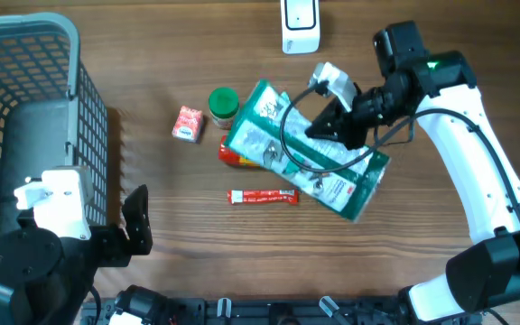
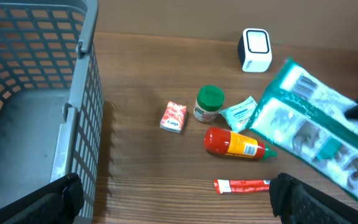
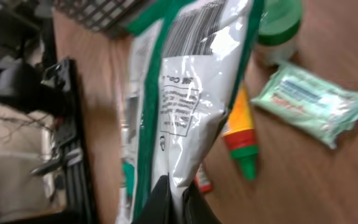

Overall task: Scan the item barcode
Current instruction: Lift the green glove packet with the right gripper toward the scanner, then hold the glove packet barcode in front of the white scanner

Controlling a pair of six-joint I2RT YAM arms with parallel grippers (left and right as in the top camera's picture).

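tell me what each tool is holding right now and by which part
The right tool is shut on the green-and-white bag, pinching it at one edge. The left tool is open and holds nothing.

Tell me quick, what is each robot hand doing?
Left gripper: open, holding nothing.
Right gripper: shut on the bag.

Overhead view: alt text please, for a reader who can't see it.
The right claw is shut on a green-and-white bag mid-frame, near a white scanner. A red carton, green-lidded jar, red bottle and red tube lie beside the bag; a grey basket stands far left, by the open left claw.
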